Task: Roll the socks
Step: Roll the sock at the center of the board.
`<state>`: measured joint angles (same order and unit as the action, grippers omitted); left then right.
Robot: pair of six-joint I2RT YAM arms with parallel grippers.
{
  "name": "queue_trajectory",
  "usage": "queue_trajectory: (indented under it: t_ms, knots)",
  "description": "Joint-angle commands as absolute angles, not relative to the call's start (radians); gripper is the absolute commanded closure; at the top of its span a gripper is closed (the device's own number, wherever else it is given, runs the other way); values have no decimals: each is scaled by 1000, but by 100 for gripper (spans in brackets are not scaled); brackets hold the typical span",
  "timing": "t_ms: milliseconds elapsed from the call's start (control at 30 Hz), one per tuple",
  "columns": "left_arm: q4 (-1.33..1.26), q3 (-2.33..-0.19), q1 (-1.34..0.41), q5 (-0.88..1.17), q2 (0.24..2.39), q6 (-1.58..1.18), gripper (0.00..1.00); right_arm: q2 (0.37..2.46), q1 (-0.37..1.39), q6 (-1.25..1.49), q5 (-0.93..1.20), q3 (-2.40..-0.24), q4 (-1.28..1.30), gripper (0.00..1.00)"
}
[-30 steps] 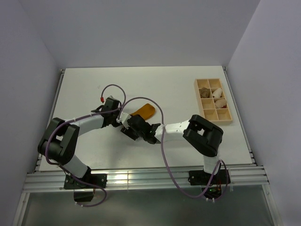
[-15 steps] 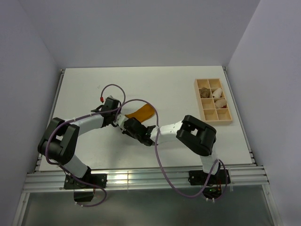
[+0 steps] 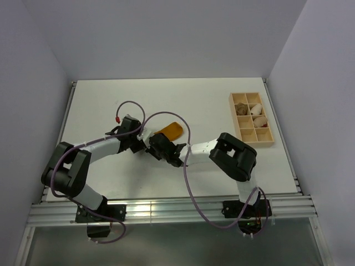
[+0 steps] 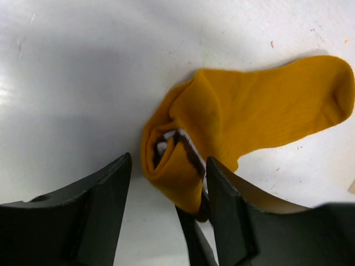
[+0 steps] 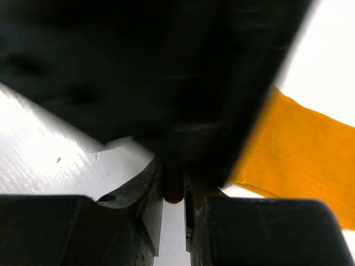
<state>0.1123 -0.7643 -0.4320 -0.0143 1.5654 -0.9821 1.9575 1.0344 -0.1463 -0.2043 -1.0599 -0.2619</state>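
A mustard-orange sock [image 4: 260, 108] lies on the white table, its striped cuff end folded into a loose roll [image 4: 172, 160]. My left gripper [image 4: 169, 166] stands open with one finger on each side of that roll. My right gripper [image 5: 173, 183] is shut on a thin fold of the sock's rolled end, right under the left wrist. From above, both grippers meet at the sock's near end, the left gripper [image 3: 143, 138] and the right gripper [image 3: 158, 144], and the sock's toe [image 3: 173, 131] sticks out beyond them. The left arm's dark body fills most of the right wrist view.
A wooden compartment tray [image 3: 232, 113] sits at the right rear of the table, holding cream rolled bundles [image 3: 258, 109] and a brownish bundle [image 3: 242, 110]. A purple cable [image 3: 187, 166] loops over the table by the right arm.
My left gripper has opened around the roll. My right gripper has closed on the sock's rolled end. The right arm's elbow shifted left.
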Motion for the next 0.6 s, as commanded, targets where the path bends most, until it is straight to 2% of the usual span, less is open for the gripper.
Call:
queue_trajectory:
  t_ms: [0, 300, 567]
  knots:
    - [97, -716, -413, 8, 1519, -1028, 36, 1960, 974, -22, -5, -1025, -192, 100]
    - [28, -604, -339, 5, 1390, -1120, 25, 1993, 829, 139, 336, -1000, -216, 100]
    - [-104, -523, -324, 44, 1299, -1085, 25, 2069, 678, 378, 692, -1013, -305, 100]
